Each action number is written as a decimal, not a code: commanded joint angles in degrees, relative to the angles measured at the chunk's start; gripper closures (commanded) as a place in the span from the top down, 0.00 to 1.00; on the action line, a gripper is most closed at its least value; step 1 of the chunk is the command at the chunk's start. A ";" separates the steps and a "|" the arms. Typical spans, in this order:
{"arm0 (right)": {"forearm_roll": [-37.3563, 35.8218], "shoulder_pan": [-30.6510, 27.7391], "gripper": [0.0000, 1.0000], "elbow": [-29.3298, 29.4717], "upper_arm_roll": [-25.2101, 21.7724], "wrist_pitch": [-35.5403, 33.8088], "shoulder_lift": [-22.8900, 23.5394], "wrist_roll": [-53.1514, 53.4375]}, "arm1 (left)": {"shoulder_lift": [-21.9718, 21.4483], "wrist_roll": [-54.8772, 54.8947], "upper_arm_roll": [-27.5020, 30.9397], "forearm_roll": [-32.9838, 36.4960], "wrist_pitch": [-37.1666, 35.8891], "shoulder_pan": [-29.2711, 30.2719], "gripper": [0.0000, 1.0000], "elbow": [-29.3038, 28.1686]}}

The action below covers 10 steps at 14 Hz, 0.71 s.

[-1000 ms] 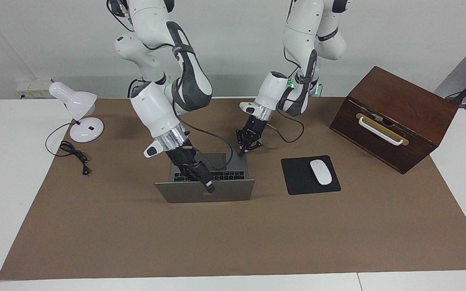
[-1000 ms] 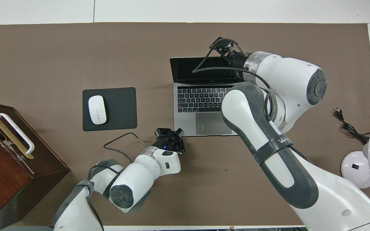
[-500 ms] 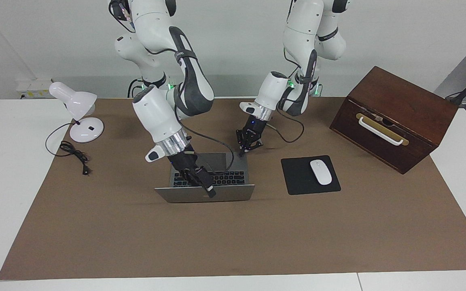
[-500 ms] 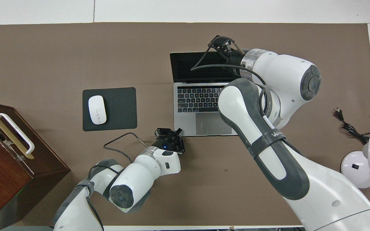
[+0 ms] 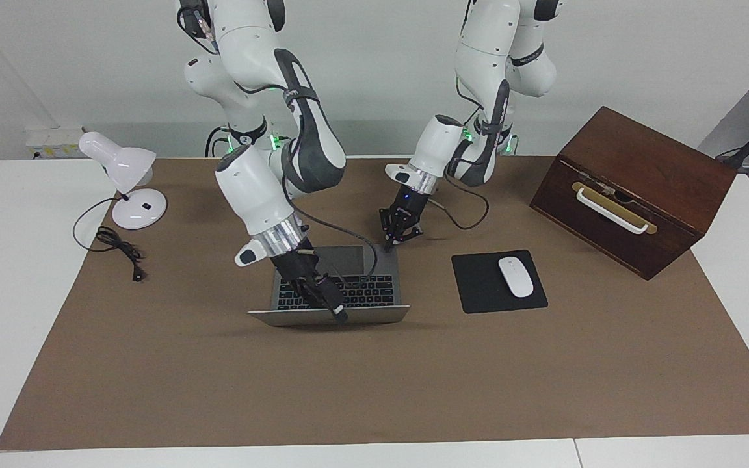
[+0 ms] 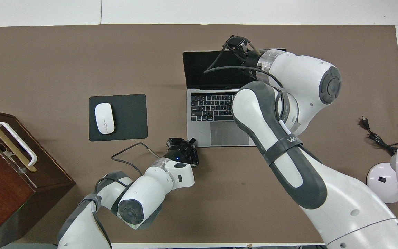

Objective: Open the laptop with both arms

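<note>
Facing view. The laptop (image 5: 335,286) sits on the brown mat of the surface (image 5: 374,377), mid-surface, between the desk lamp (image 5: 124,188) at the right arm's end and the mouse pad (image 5: 498,281) with its mouse (image 5: 516,276). Lid is leaned far back, away from the robots; only a thin silver strip of it shows. Keyboard is exposed. Right tool (image 5: 339,315) is at the lid's top edge, fingers spread wide; whether they actually pinch the edge I cannot tell, the tip lies across it. Left tool (image 5: 390,244) stands on the base corner nearest the robots on the left arm's side, fingertips together, nothing in them; it looks to be pressing the base down.

Overhead view. Laptop (image 6: 219,103) is open, dark screen facing up and toward the robots. Hinge line runs across the surface, from one arm's end toward the other. Right tool (image 6: 237,45) is at the screen's free edge, the part of the laptop farthest from the robots. Left tool (image 6: 192,143) is at the near base corner.

Judgement: any further opening swings the lid about that hinge, away from the robots. The right tool carries the lid; the left only anchors.
</note>
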 commanded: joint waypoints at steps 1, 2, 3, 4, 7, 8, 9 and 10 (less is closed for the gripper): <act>2.06 -0.50 1.00 3.11 -0.47 -4.87 0.62 -2.21 | 3.19 0.37 0.76 1.00 0.66 0.09 0.00 1.18; 1.62 -0.41 1.00 3.29 -1.78 -8.38 0.18 -2.04 | 3.19 0.29 0.76 0.92 0.66 0.09 0.00 1.18; 1.27 -0.41 1.00 3.64 -3.01 -11.54 -0.60 -1.86 | 3.19 0.03 0.76 0.48 0.66 0.09 0.00 1.27; 1.18 -0.41 1.00 3.65 -3.37 -13.93 -1.74 -1.51 | 3.19 -0.24 0.76 0.30 0.66 0.09 0.00 1.36; -1.88 -0.50 1.00 3.65 -5.13 -21.31 -3.86 3.39 | 3.19 -1.11 0.67 -1.88 0.66 -0.09 0.00 2.06; -4.07 -0.50 1.00 3.73 -5.22 -22.72 -4.65 5.50 | 3.10 -1.29 0.67 -3.03 0.66 -0.35 0.00 2.50; -5.75 -0.50 1.00 3.99 -5.22 -24.39 -5.44 7.17 | 2.92 -2.08 0.67 -4.17 0.66 -0.61 0.00 2.94; -6.72 -0.50 1.00 4.17 -5.39 -26.58 -6.23 8.41 | 2.75 -3.22 0.67 -4.62 0.66 -0.70 0.00 3.29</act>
